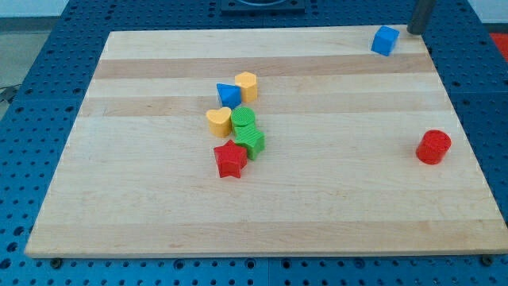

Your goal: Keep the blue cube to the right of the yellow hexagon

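The blue cube [385, 40] sits near the board's top right corner. The yellow hexagon [246, 85] is in the cluster near the board's middle, far to the left of the cube. My tip [416, 31] is at the view's top right, just right of and slightly above the blue cube, apart from it by a small gap. The rod runs up out of the view.
A blue triangular block [228, 95] touches the yellow hexagon's left side. Below them lie a yellow heart [219, 121], two green blocks [244, 121] [252, 141] and a red star [230, 160]. A red cylinder [433, 147] stands at the right. The wooden board [317, 206] lies on a blue pegboard table.
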`<state>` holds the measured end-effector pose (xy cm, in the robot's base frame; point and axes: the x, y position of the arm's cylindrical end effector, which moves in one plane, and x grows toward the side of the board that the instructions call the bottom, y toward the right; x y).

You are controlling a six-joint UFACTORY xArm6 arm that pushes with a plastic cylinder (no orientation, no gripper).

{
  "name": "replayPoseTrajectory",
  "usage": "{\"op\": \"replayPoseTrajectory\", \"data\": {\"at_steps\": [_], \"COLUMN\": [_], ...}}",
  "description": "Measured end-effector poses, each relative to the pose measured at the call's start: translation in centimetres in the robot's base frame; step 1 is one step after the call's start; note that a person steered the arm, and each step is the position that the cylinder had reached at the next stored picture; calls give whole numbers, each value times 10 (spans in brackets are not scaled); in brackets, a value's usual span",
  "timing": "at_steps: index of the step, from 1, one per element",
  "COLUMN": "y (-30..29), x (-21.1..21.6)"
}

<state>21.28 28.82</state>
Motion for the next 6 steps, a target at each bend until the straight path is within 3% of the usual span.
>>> {"op": "replayPoseTrajectory", "data": {"at_steps": [2,3,4,6], "y": [-13,-19,-25,-48], "x": [23,-12,-9,39]}}
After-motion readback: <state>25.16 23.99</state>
